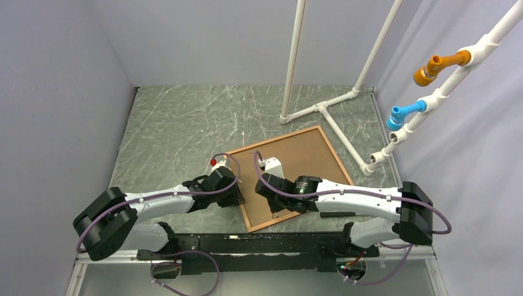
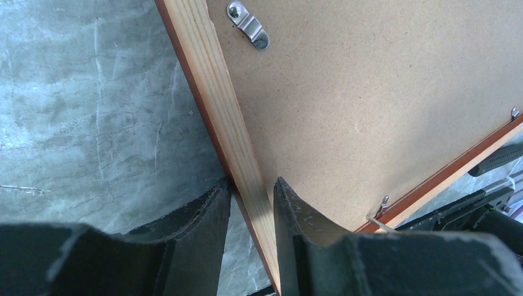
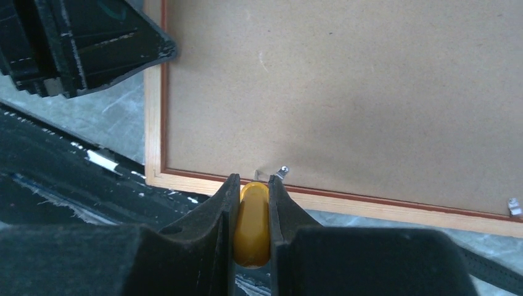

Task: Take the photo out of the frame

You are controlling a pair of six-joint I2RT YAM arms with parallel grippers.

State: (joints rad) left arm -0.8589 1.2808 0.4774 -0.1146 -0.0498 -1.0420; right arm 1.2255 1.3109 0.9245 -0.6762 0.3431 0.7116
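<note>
Top view: the frame [image 1: 336, 155] lies flat on the table [image 1: 172, 123], centre right of the picture, back up and turned like a diamond. The photo [image 1: 296, 160] sits inside it, brown board side up, print face down. The long axis looks to run from centre left up toward upper right, but the shape is near square, so this is a loose call. The left tool [image 1: 237, 196] is on the frame's left rail and the right tool [image 1: 279, 208] is at the lower rail. Both wrists crowd the lower left corner. Risk: they knock each other if either swings.

Left wrist view: the left tool [image 2: 253, 203] is narrow, with its fingers [image 2: 203, 222] either side of the pale wood rail, apparently pinching it. The rail runs from upper left to bottom centre. A silver clip [image 2: 250, 24] at the top lies on the board. Risk: the pinch is shallow, so the rail could slip out and the frame skate over the table when the other arm pushes. Any clip left over the board would likely keep the photo trapped.

Right wrist view: the right tool [image 3: 253, 182] is closed on a yellow piece [image 3: 253, 228], its tip just beside a small clip [image 3: 282, 171] on the bottom rail. A second clip [image 3: 514, 205] sits at the lower right. Risk: the yellow piece skids off the tiny clip and gouges the board. Prying too hard could tip the frame up against the left tool's hold.
</note>
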